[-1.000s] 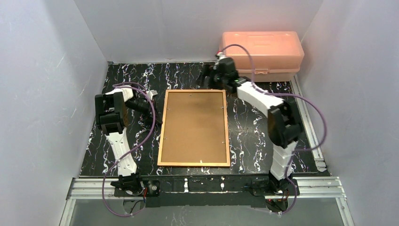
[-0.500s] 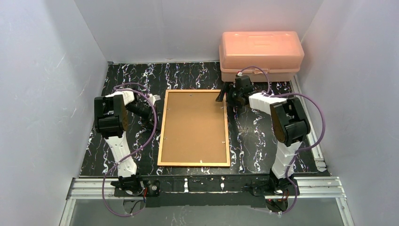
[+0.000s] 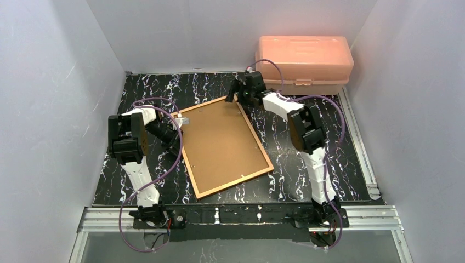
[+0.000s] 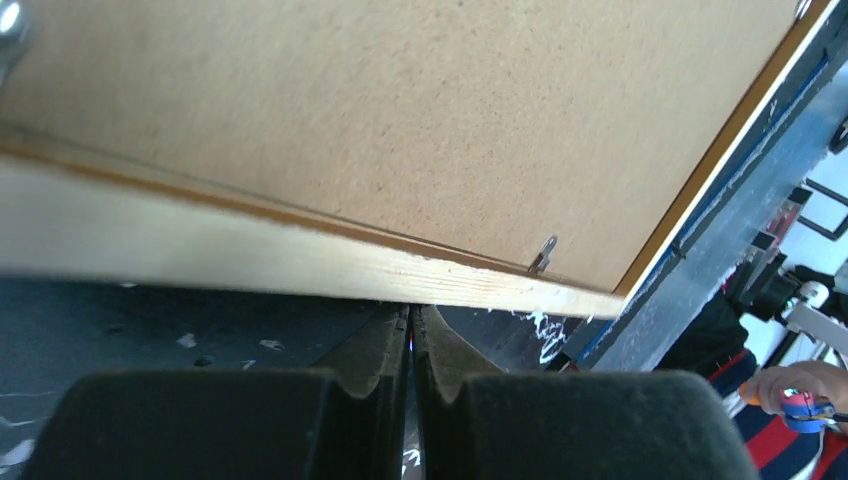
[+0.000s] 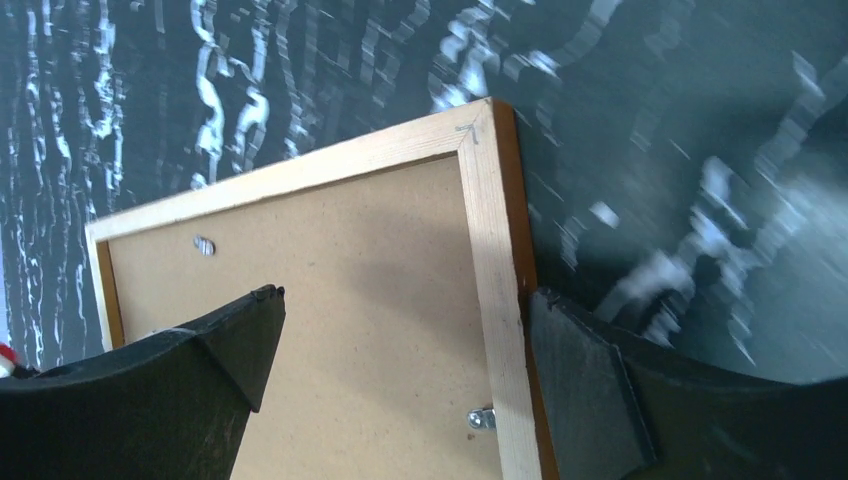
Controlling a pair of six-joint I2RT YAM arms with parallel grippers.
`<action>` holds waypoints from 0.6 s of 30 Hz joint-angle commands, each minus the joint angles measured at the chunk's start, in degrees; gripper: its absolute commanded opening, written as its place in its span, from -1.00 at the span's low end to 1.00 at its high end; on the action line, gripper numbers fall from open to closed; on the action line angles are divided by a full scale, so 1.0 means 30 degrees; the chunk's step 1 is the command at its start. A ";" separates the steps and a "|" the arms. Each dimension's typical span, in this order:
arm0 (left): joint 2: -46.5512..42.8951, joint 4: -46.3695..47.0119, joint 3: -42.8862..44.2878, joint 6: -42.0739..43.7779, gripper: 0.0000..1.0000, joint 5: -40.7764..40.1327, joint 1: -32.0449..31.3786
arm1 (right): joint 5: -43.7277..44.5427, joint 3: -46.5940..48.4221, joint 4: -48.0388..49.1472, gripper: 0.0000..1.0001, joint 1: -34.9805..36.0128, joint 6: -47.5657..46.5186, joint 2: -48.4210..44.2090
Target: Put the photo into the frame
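Observation:
The frame [image 3: 236, 182] lies back side up and skewed on the black marbled table, with the brown backing board [image 3: 222, 145] set in it. The photo is not in view. My right gripper [image 3: 239, 93] is open at the frame's far corner. In the right wrist view the gripper [image 5: 400, 300] straddles the side rail [image 5: 485, 250], one finger [image 5: 590, 390] against the rail's outer edge and the other over the board [image 5: 350, 300]. My left gripper [image 3: 179, 141] is shut and empty at the frame's left rail. In the left wrist view the gripper's [image 4: 410, 318] tips sit just under the pale rail [image 4: 300, 265].
A pink plastic box [image 3: 304, 57] stands at the back right, just behind the right gripper. Small metal clips [image 5: 480, 418] [image 4: 545, 252] hold the board in the rails. White walls close in three sides. The table's front edge runs along a metal rail [image 3: 247, 215].
The frame has swung counter-clockwise, its far end going left and its near end right. My right gripper moved down at the frame's far corner. The left gripper also moved.

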 commanded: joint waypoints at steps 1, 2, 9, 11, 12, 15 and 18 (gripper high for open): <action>-0.0898 -0.1071 -0.0429 0.2032 -0.94 0.0640 -0.0342 | -0.1878 0.5355 -0.1499 0.97 0.1680 -0.0210 0.2386; -0.0853 -0.1206 -0.0468 0.2152 -0.94 0.0733 -0.0421 | -0.1940 0.6733 -0.2203 0.97 0.2037 -0.0381 0.3029; -0.0131 -0.2936 0.0147 0.2843 -0.86 0.0938 -0.1264 | -0.2384 0.8847 -0.2861 0.97 0.2668 -0.1187 0.3562; 0.0100 -0.3885 0.0854 0.2889 -0.75 0.1027 -0.1270 | -0.1840 0.8456 -0.3338 0.97 0.2733 -0.2279 0.2587; 0.0169 -0.4601 0.1417 0.2893 -0.64 0.1173 -0.1270 | -0.1459 0.8183 -0.3601 0.97 0.2746 -0.2822 0.1970; -0.0165 -0.6905 0.3659 0.2969 -0.50 0.2094 -0.1119 | 0.0063 0.6334 -0.3839 0.97 0.2780 -0.3867 -0.0507; -0.0259 -0.8601 0.6799 0.2787 -0.42 0.2874 -0.0600 | 0.1471 0.3183 -0.3695 0.97 0.2763 -0.4021 -0.3421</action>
